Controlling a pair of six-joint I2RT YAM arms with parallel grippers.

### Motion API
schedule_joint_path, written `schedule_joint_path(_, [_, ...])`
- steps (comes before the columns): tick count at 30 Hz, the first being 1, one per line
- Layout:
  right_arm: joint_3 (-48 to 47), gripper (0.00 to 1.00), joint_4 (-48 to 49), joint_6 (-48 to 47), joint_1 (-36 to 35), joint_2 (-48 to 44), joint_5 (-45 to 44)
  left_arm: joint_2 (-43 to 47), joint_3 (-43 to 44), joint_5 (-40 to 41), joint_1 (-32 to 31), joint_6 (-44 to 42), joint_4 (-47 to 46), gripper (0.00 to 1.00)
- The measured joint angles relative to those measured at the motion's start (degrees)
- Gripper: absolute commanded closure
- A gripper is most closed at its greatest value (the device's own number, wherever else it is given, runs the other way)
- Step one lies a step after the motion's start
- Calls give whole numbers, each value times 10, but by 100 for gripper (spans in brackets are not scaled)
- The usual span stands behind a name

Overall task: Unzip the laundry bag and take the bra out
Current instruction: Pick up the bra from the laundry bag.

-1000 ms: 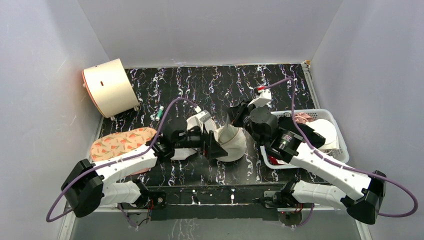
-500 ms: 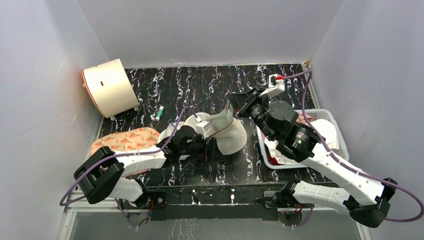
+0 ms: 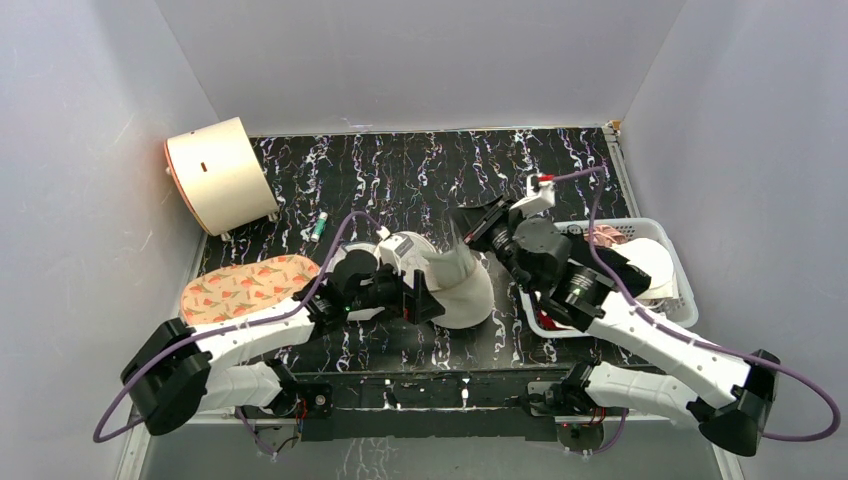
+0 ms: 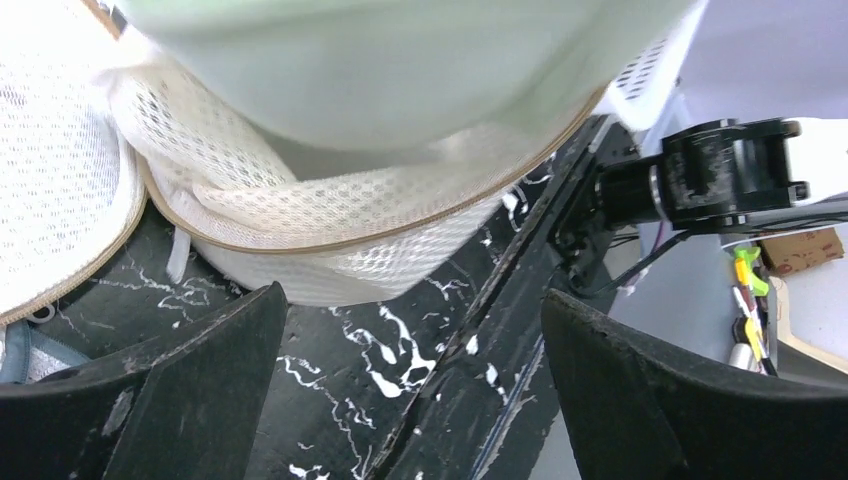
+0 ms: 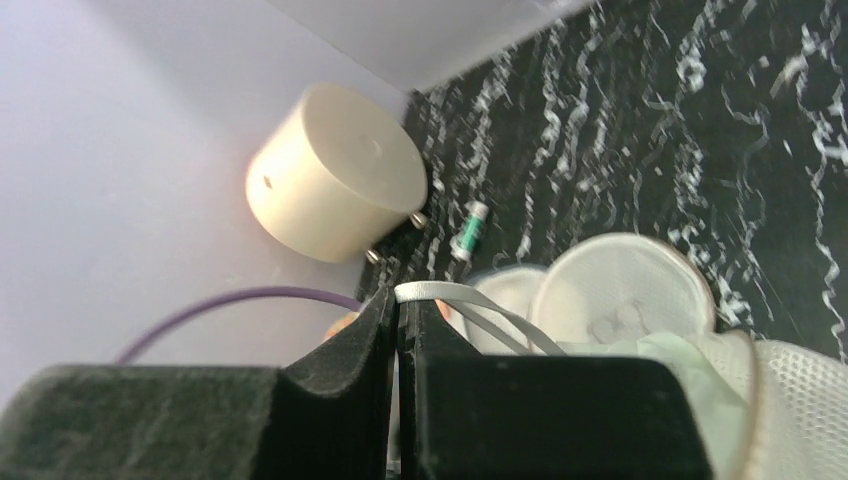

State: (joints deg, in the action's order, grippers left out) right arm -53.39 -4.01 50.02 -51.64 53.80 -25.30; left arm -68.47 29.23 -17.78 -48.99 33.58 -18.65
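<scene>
The cream mesh laundry bag (image 3: 472,298) lies unzipped in the middle of the table. Its round lid with the line drawing (image 5: 622,290) is flipped back. The pale bra (image 3: 452,262) rises out of the opening; its cup fills the top of the left wrist view (image 4: 400,70), above the mesh and zipper edge (image 4: 330,225). My right gripper (image 3: 466,228) is shut on the bra's white strap (image 5: 440,292) and holds it up above the bag. My left gripper (image 3: 425,300) is open and empty, low at the bag's near-left side, its jaws wide apart over the table edge (image 4: 415,385).
A cream drum (image 3: 220,175) lies on its side at the back left. A peach printed mat (image 3: 245,285) lies at the left. A small green-and-white tube (image 3: 318,228) lies behind it. A white basket (image 3: 655,232) with laundry stands at the right, under my right arm.
My right gripper lifted the strap up and to the right, then came back down and left a little. The bra stands further out of the bag. My left gripper shifted slightly, still open.
</scene>
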Motion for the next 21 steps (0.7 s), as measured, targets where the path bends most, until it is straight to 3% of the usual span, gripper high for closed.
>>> schedule_joint_path(6, [44, 100, 21, 44, 0, 37, 23, 27, 14, -3, 0, 6, 2, 4])
schedule_joint_path(15, [6, 100, 77, 70, 0, 65, 49, -122, 14, -23, -3, 59, -110, 10])
schedule_joint_path(21, [-37, 100, 118, 69, 0, 66, 53, -149, 14, -19, -7, 56, -122, 11])
